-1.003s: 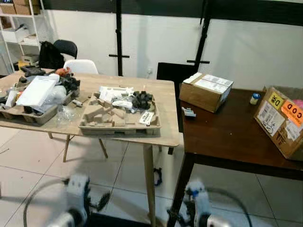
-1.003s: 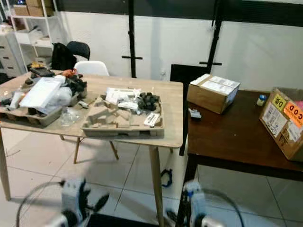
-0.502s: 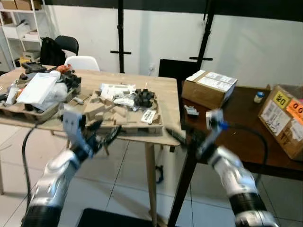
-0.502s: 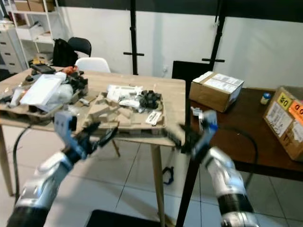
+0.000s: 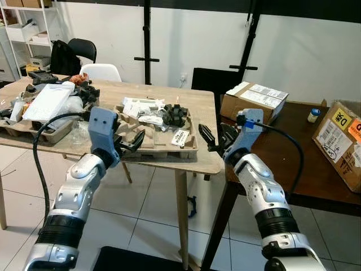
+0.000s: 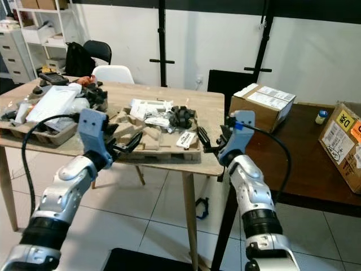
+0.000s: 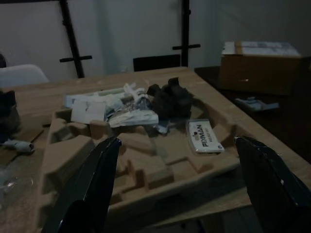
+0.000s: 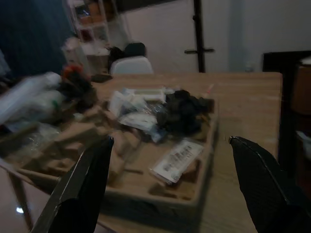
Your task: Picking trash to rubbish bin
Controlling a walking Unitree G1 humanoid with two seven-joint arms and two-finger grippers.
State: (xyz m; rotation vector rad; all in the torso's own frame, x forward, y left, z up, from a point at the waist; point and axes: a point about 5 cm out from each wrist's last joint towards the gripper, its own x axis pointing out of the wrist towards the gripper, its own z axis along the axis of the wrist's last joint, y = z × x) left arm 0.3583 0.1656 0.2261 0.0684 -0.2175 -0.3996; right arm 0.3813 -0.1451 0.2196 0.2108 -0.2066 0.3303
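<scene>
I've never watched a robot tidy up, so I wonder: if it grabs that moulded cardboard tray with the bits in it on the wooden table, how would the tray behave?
The moulded pulp tray looks light and fairly stiff, so it would probably lift in one piece. The loose papers and black bits lying in it could slide or spill if it tilts. Both the left gripper and right gripper are open near its front edge.

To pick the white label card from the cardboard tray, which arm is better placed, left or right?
Probably the right. The right gripper hovers open just beside the tray's right end, where the white label card lies. The left gripper, also open, is at the tray's left front, farther from it.
</scene>
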